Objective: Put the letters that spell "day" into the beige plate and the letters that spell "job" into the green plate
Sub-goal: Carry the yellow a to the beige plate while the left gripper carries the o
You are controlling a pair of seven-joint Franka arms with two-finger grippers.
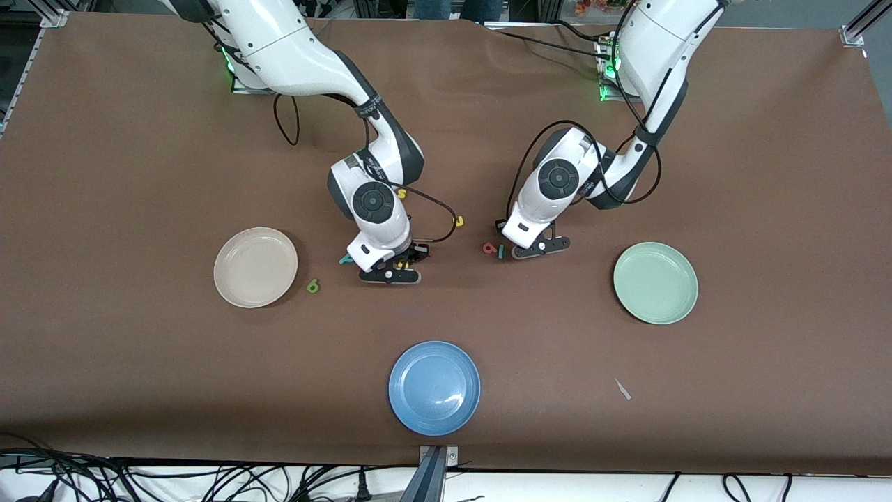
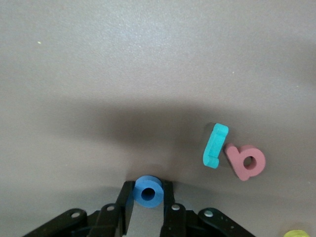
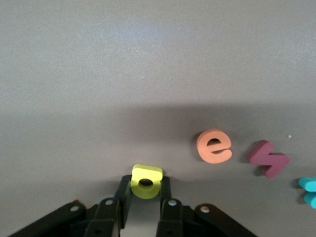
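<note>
Two tiny chunky letters: blue ring "o", yellow "d".

Robotics laboratory: brown-covered table in aluminium framing, loose cables along the near edge.

Even overhead light — sharp pictures

Glare on the blue plate in the front view; soft shadows on the table — both wrist views.
</note>
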